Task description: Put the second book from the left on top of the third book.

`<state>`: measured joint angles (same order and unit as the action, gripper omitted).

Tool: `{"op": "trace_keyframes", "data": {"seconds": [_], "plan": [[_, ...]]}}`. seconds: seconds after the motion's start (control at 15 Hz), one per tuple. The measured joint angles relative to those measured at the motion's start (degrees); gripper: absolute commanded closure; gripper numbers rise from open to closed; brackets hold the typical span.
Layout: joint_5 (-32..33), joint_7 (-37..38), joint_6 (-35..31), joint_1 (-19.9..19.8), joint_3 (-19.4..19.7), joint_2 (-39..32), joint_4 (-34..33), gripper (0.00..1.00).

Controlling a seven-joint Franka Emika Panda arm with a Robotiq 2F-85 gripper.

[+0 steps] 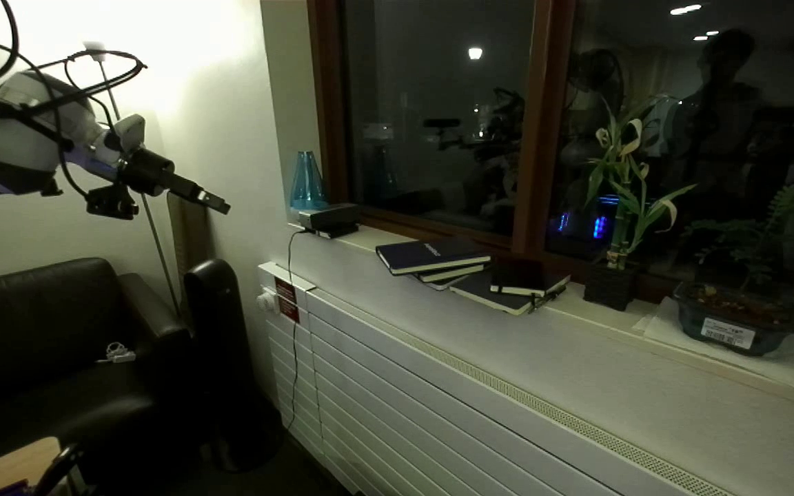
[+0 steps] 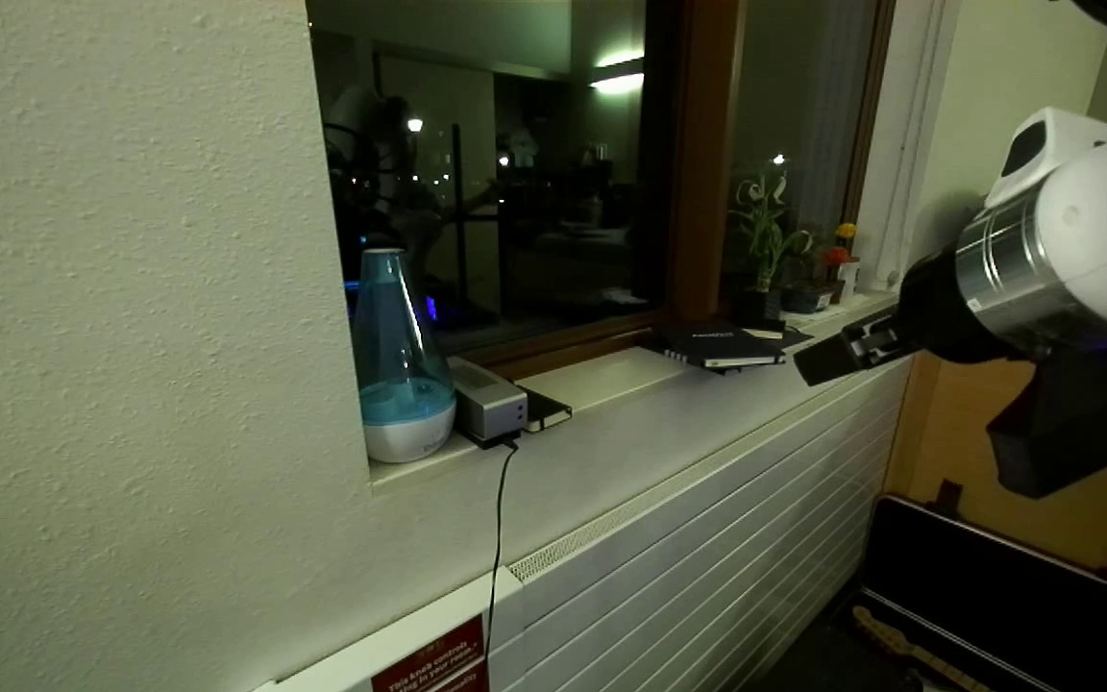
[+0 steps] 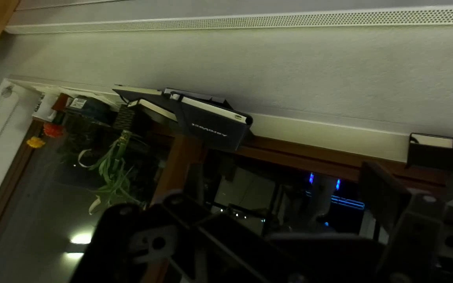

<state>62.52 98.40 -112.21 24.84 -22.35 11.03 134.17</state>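
A windowsill [image 2: 611,377] below a dark window [image 1: 431,89], slatted radiator [image 1: 397,386] beneath

The task's books [image 1: 485,287] lie overlapping on the windowsill; which is second, which third, I cannot tell. An exterior view alone takes in the black sofa [image 1: 32,310]; only the wrist view shows the claw [image 3: 283,177] spread wide.

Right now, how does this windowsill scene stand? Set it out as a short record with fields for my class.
Place: windowsill
Gripper: gripper open, holding nothing
Left end, in an exterior view: blue cone, grey box, small strapped notebook
Stack: lettered dark book on top, other books partly under it
Beside the stack: flat dark book, smaller dark book lying on it
Right of these, in one exterior view: tall potted plant
Unclear: which books count as second and third; whether stack and flat dark book touch
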Motion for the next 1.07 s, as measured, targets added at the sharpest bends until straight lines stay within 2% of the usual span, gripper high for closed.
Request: {"op": "trace_keyframes", "data": {"seconds": [1.07], "plan": [[-7.03, 0.0, 0.02, -0.14, 0.8, 8.03, 3.87, 0.0]]}}
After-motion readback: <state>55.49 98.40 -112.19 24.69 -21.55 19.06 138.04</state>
